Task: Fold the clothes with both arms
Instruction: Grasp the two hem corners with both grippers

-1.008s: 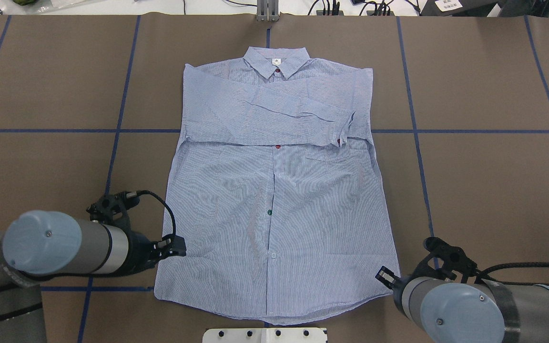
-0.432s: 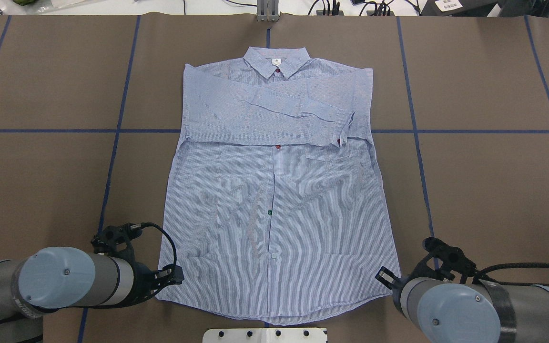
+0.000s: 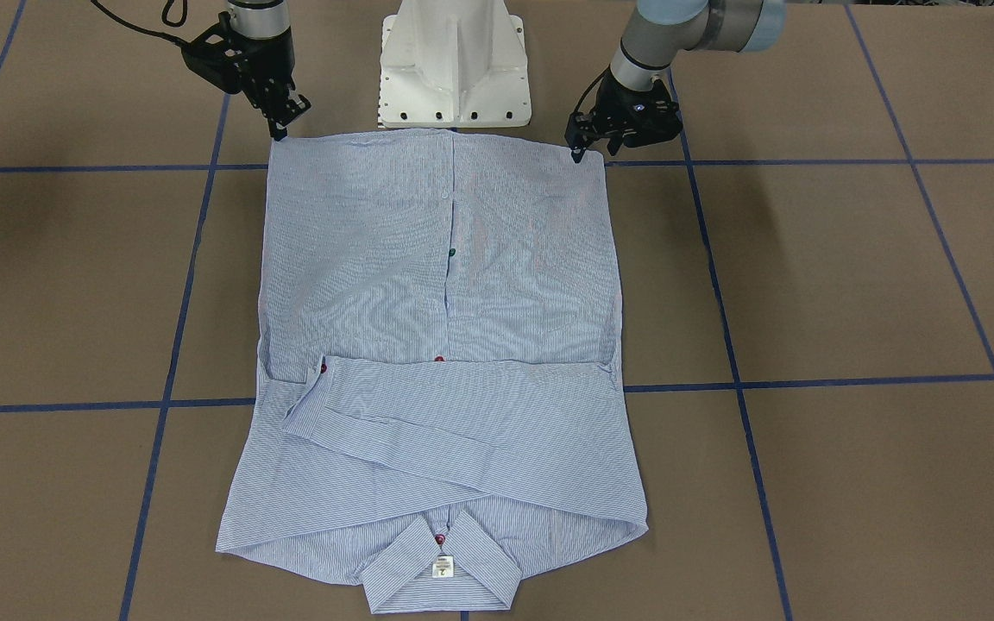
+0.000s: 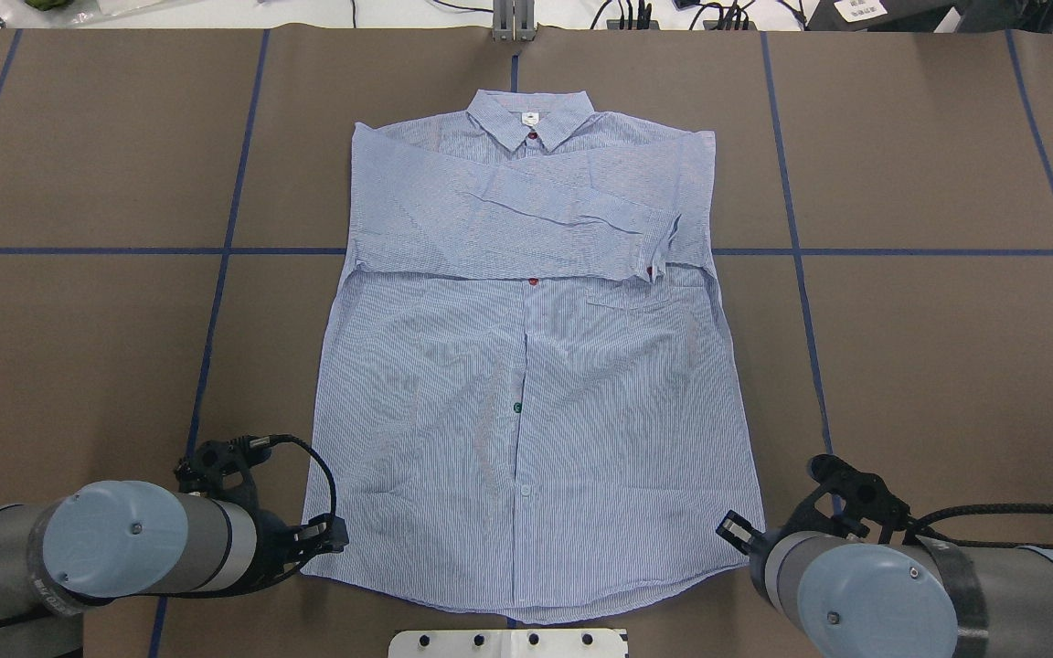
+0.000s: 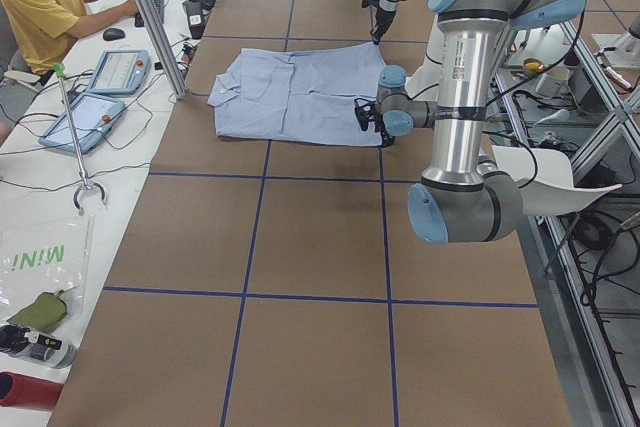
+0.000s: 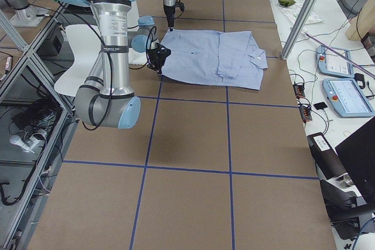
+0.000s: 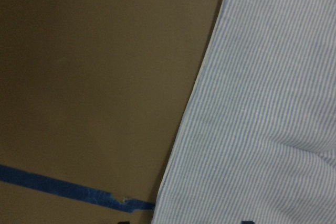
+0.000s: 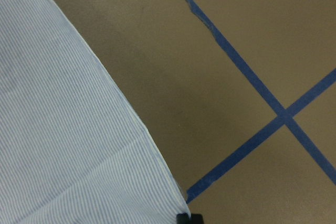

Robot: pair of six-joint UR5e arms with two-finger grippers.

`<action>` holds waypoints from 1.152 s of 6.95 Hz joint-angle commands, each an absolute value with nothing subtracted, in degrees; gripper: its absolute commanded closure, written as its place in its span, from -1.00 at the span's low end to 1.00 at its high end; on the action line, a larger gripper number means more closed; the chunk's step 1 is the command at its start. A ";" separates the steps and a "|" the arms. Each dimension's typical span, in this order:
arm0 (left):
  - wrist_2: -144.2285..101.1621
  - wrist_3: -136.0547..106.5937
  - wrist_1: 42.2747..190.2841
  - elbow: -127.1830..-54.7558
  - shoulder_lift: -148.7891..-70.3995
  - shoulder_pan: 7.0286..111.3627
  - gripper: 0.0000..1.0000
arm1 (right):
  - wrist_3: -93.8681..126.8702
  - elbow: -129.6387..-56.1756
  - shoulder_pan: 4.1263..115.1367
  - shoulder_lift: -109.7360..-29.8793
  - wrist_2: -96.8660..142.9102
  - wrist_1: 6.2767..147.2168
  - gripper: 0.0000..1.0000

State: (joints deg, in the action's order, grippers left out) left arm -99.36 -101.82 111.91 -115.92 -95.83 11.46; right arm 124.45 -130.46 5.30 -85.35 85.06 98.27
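The light blue striped shirt (image 4: pixel 526 393) lies flat and buttoned on the brown bench (image 4: pixel 929 366), collar (image 4: pixel 531 117) away from the robot, hem toward the white pedestal (image 3: pixel 454 60), both sleeves (image 4: pixel 526 215) already crossed over the chest. My left hand (image 4: pixel 330 535) sits low at the hem corner on its side. In its wrist view two dark tips (image 7: pixel 122 222) show set apart at the bottom edge beside the cloth's side seam, so I read its fingers as apart, nothing gripped. My right hand (image 4: pixel 732 530) is at the opposite hem corner. Only one dark tip (image 8: pixel 189 217) shows, touching the corner's point, and I read it as closed. I judge the step to be pinching both hem corners and carrying them up to the shoulders. To do it well I would bite front and back layers together, confirm both grips before lifting, raise the two hands level and in step so the hem stays taut, then lay it square over the sleeves without dragging them. As for containers, I find a clear printed bag (image 5: pixel 45 267) and bottle-like containers on the side table, contents not readable.
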 commanded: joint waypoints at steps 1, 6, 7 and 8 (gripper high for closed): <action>-99.32 -102.30 111.88 -115.93 -95.71 11.07 -0.25 | 124.45 -130.43 5.27 -85.34 85.08 98.35 1.00; -99.32 -102.30 111.80 -115.58 -95.54 10.99 -0.09 | 124.45 -130.52 4.92 -85.25 85.17 99.49 1.00; -99.40 -102.30 111.80 -115.40 -95.54 10.99 0.34 | 124.37 -130.52 4.92 -85.25 85.17 99.49 1.00; -99.32 -102.30 111.71 -115.40 -95.45 10.99 0.92 | 124.37 -130.43 5.01 -85.25 85.17 99.49 1.00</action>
